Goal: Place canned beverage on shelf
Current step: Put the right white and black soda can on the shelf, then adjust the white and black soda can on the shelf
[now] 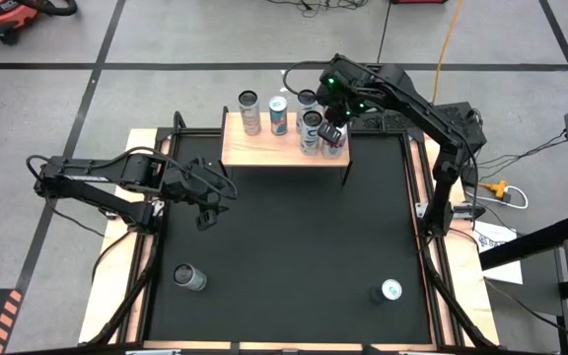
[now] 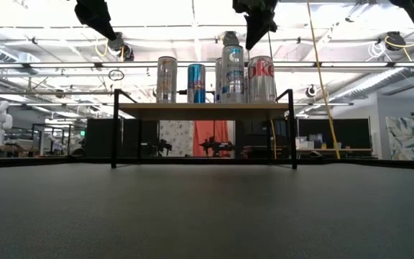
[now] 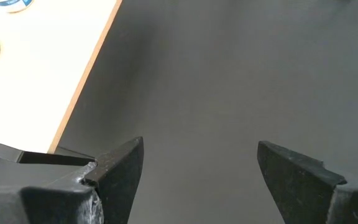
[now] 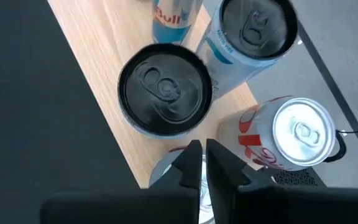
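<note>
While six cans (image 1: pixel 311 131) stand on the shelf (image 1: pixel 264 151) and two (image 1: pixel 189 278) lie on the table (image 1: pixel 284 247), the right gripper (image 4: pixel 202 163) hovers pressed together; the left gripper (image 3: pixel 194 171) is spread.

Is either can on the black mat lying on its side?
No. The can near the left front corner stands upright, its dark lid showing. The other loose can, near the right front corner, stands upright with its pale lid showing.

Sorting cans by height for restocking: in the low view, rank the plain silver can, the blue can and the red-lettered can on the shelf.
1. Plain silver can and red-lettered can: alike in height, so unranked.
2. Blue can: clearly shortest.
All stand on the shelf; differing depth may skew this slightly.
</note>
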You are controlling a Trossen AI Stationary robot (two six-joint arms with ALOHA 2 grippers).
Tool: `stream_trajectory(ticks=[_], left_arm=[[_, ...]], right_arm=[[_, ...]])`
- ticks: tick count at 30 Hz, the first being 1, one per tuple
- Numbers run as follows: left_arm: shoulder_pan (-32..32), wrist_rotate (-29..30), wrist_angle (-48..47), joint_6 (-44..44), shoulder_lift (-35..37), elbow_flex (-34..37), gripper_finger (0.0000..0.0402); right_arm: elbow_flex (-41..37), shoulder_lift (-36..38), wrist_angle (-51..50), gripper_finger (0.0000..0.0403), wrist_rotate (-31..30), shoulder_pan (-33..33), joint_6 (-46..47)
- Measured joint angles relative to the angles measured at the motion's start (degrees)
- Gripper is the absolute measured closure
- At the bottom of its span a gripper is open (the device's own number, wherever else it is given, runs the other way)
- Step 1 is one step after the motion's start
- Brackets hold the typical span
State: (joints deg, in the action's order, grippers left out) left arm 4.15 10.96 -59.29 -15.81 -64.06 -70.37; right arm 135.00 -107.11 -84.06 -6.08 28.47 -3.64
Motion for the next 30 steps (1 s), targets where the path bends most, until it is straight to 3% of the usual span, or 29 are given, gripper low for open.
stream_trajectory(ticks=[30], left_arm=[[0.0, 0.0, 0.02, 0.03, 0.01, 0.0, 0.0085]], right_arm=[[0.0, -2.23, 1.31, 0.0403, 0.3, 0.2, -0.02]])
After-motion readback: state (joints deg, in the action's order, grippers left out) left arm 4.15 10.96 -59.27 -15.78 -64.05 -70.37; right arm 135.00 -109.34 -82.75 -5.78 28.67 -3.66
